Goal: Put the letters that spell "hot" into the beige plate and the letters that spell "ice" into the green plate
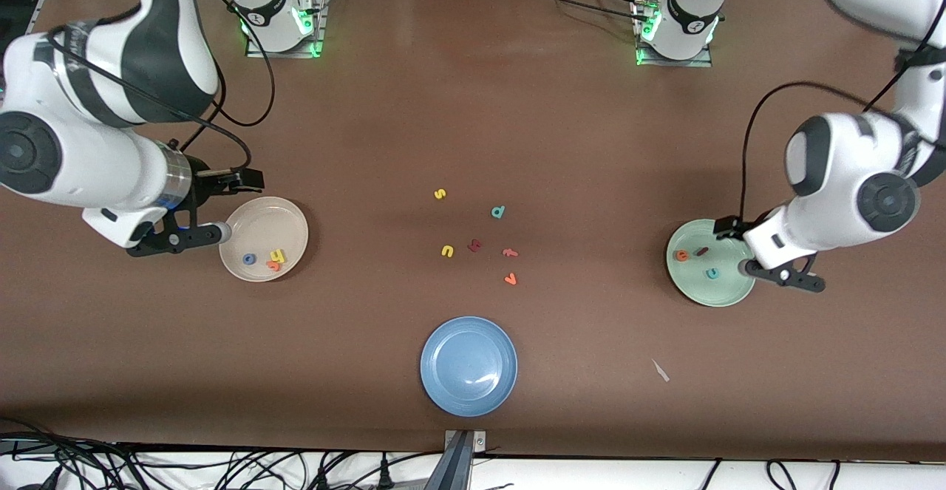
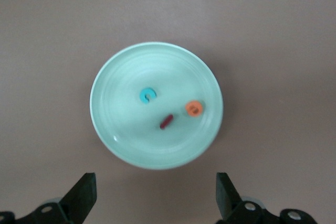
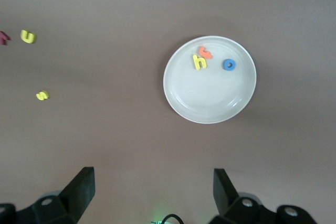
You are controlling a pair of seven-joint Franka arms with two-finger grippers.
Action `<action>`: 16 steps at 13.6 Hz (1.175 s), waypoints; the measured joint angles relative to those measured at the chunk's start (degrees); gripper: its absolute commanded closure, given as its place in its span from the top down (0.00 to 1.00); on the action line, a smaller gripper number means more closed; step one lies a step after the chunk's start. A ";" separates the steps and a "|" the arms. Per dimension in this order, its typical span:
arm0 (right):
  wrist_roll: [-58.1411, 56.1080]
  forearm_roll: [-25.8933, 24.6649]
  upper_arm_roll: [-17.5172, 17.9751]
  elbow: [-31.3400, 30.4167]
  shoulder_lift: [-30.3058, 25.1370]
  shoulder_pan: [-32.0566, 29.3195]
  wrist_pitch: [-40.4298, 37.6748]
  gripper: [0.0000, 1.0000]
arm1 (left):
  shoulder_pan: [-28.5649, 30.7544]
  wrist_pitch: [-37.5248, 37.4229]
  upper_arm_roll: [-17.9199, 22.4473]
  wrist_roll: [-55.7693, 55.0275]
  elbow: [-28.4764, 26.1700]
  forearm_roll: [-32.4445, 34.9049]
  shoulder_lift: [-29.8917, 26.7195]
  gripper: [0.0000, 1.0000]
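Observation:
The beige plate (image 1: 266, 220) lies toward the right arm's end of the table. In it are the yellow h (image 1: 278, 255), the blue o (image 1: 249, 259) and the orange t (image 1: 273, 265). My right gripper (image 1: 230, 205) hangs open and empty over that plate's edge. The right wrist view shows the plate (image 3: 210, 98) with h (image 3: 199, 62), t (image 3: 205, 52) and o (image 3: 229, 64) past the open right gripper (image 3: 152, 192). The green plate (image 1: 702, 290) holds the orange e (image 1: 681, 255), dark red i (image 1: 701, 251) and teal c (image 1: 712, 273). My left gripper (image 1: 739, 247) is open over its edge, empty (image 2: 156, 195).
A blue plate (image 1: 436, 394) sits near the front edge, mid-table. Loose letters lie in the middle: yellow s (image 1: 440, 194), teal d (image 1: 498, 212), yellow u (image 1: 447, 251), a dark red letter (image 1: 474, 245) and two orange ones (image 1: 510, 253), (image 1: 510, 278). A white scrap (image 1: 660, 370) lies nearer the front.

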 measured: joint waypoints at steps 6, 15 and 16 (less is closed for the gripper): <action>0.09 -5.87 12.42 -9.07 -10.38 -12.28 7.11 1.00 | 3.12 -20.04 -3.68 -0.29 11.45 0.00 -6.66 1.00; 0.04 -8.38 13.38 -16.62 -19.34 -19.90 7.77 1.00 | 10.77 -22.21 -11.01 -0.32 10.03 1.07 -16.18 1.00; 0.05 -9.69 14.47 -16.59 -19.41 -19.89 7.74 1.00 | 10.77 -22.16 -11.04 -0.32 9.48 1.07 -16.49 1.00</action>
